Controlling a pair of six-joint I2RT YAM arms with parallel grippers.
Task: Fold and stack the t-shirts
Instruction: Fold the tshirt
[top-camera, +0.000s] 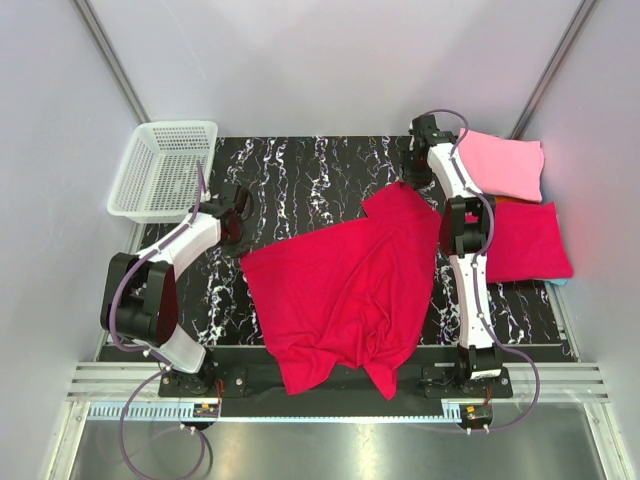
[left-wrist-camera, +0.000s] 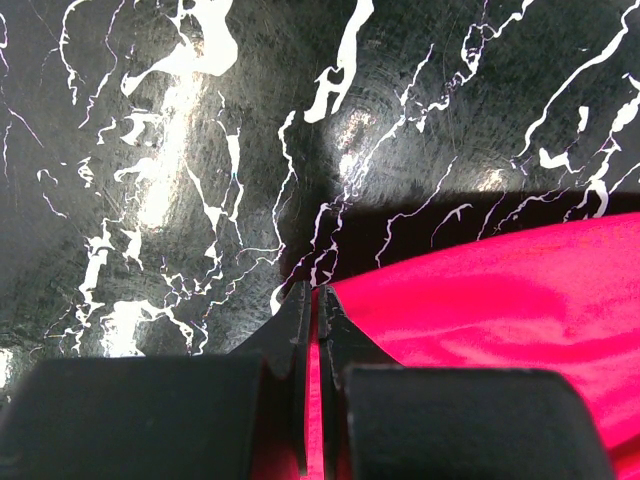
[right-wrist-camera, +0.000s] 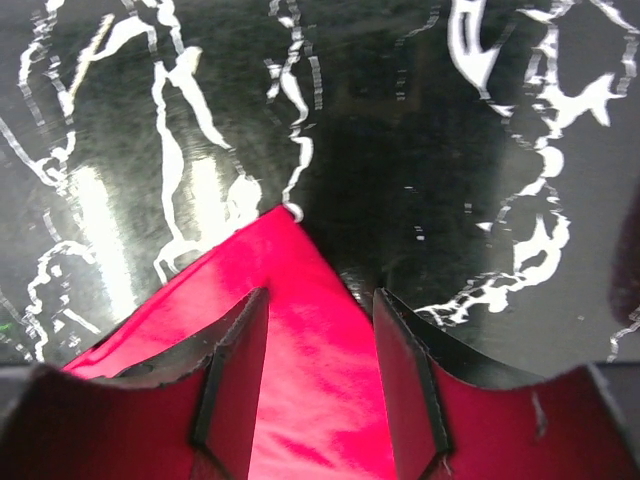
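Tee (top-camera: 345, 290): crimson, rumpled, approx. flat

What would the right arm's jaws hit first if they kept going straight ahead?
The red shirt first: its corner lies between the open jaws of the right gripper. Just beyond that tip is the black table, so the gripper would probably press cloth onto it, though depth is hard to judge.

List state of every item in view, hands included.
spread red t-shirt: unfolded, rumpled, lying flat
left hand: shut on spread red t-shirt's edge
right hand: open, astride a corner of that shirt
folded red t-shirt: folded, at right side
pink t-shirt: folded, far right corner
basket: upright, looks empty
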